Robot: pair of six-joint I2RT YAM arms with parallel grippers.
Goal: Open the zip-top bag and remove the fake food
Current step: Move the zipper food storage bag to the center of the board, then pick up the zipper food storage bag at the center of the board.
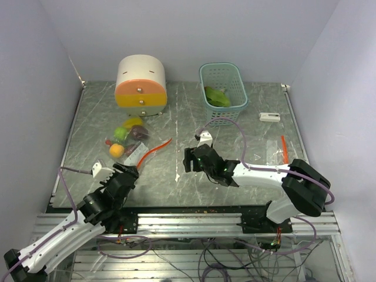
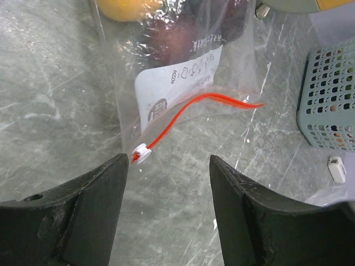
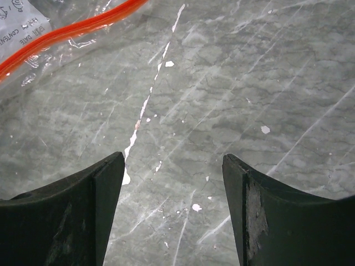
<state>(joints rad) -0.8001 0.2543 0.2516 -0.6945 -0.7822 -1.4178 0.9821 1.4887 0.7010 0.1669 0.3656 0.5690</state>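
Here the zip-top bag [image 1: 132, 147], with the fake food [image 1: 125, 136] inside, lies on the table [image 1: 247, 147] just ahead of the left gripper [image 2: 167, 160], whose jaws stand apart, holding nothing; the white slider [image 2: 141, 153] sits before one fingertip. The red zip [image 2: 188, 108] runs rightward toward the right gripper [image 1: 191, 158], also spread and empty, with free table between.

- The zip-top bag [image 1: 132, 147] is laid flat, clear, with a white label, an orange-red zip strip [image 2: 177, 113] and a white slider [image 2: 141, 153] at the strip's near end.
- Bunched inside it are seen a yellow piece [image 1: 134, 122], a lime-green piece [image 1: 120, 133], an orange piece [image 1: 116, 150] and a dark red-purple piece [image 1: 139, 133].
- A green leafy piece [image 1: 217, 97] is seen lying in the teal basket [image 1: 226, 108], well apart from the bag.
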